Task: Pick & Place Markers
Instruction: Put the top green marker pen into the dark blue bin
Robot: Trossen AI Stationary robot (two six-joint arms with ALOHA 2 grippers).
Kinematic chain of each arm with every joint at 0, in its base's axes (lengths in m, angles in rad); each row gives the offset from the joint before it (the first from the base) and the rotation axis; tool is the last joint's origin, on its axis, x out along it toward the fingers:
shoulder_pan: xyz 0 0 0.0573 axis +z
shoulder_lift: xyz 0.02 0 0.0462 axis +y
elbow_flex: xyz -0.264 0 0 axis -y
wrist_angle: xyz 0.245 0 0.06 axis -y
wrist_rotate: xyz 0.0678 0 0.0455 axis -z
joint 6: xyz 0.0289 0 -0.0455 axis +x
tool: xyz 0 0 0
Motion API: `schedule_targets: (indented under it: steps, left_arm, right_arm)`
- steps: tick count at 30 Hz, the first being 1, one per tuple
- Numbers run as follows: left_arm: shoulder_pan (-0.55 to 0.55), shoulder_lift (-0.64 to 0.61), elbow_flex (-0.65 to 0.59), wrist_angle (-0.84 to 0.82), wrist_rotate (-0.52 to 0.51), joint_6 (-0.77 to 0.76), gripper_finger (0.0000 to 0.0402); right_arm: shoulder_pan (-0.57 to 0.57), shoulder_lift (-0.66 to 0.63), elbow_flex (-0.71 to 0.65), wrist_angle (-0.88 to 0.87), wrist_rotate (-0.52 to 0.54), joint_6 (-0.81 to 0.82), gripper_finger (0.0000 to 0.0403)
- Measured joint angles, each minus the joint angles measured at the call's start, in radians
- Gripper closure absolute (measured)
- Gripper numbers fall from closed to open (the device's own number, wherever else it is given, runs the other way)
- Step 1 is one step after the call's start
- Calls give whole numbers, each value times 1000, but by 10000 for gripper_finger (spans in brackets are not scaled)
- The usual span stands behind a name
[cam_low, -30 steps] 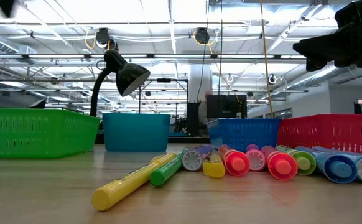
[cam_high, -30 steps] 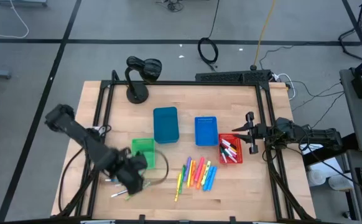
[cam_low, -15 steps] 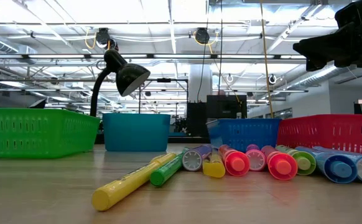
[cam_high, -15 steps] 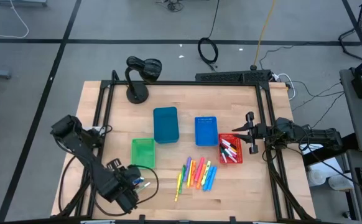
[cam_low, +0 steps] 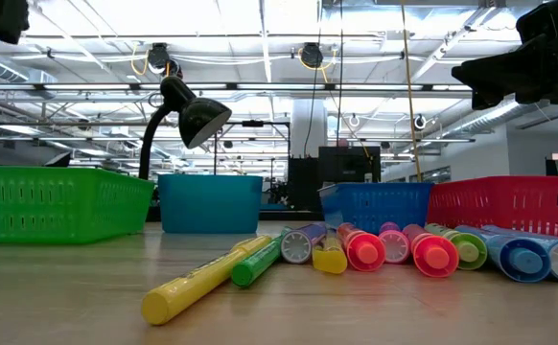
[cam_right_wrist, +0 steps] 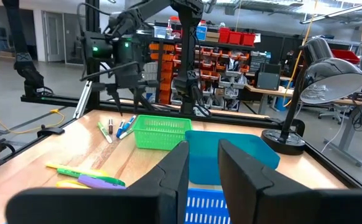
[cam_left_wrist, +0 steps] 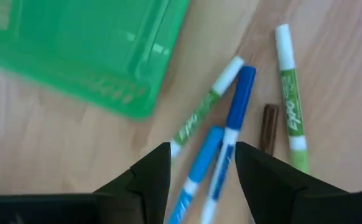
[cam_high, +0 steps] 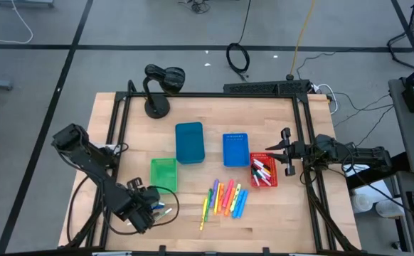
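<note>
The markers fall into groups: nearest the table's front edge a few white-bodied pens (cam_left_wrist: 231, 127) with green and blue caps lie loose on the wood just beside the green bin (cam_high: 163, 173), and the left gripper (cam_left_wrist: 196, 163) hangs right over them with its fingers apart and nothing between them. A row of neon markers (cam_high: 225, 199) lies near the middle front, and more white-bodied markers (cam_high: 262, 171) sit in the red bin (cam_high: 271, 182). Beyond it, at the table's right edge, the right gripper (cam_high: 284, 151) waits above the wood, its fingers a narrow gap apart and empty, with the blue bin (cam_high: 235, 149) and teal bin (cam_high: 189, 142) farther back.
</note>
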Motion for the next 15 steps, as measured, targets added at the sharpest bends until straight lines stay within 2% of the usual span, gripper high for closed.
schedule_targets:
  steps: [3,10,15]
  left_arm:
    - [-1,-4,-58,0,-1,22,218]
    - [-5,-3,-186,121,128,17,218]
    - [-7,-5,-220,179,120,27,218]
  right_arm:
    - [0,0,0,0,0,0,332]
    - [0,0,0,0,0,0,332]
    - [0,0,0,0,0,0,332]
